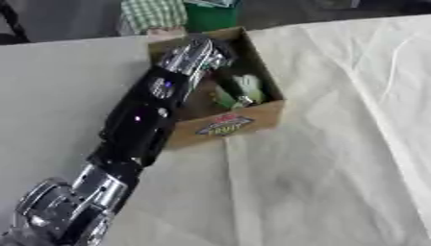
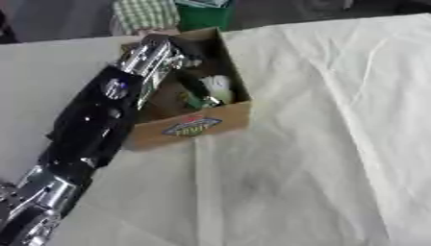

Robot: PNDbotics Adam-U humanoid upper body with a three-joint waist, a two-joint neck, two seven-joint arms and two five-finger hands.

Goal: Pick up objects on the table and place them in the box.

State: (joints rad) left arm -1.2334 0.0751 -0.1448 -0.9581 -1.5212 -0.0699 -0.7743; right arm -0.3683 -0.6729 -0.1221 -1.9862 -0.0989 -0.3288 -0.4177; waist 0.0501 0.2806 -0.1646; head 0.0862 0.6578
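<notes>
An open cardboard box point(image 1: 244, 122) with a printed logo on its front wall stands at the upper middle of the table. Inside lies a pale whitish-green object point(image 1: 250, 86). My left arm reaches in from the lower left, and my left hand point(image 1: 198, 55) is inside the box. How its fingers stand is not visible. The right hand appears in neither view.
A cream cloth point(image 1: 336, 144) with folds covers the table to the right and in front of the box; bare grey table point(image 1: 59, 96) lies to the left. Beyond the far edge are a green container point(image 1: 210, 17) and a person's checked sleeve point(image 1: 151, 13).
</notes>
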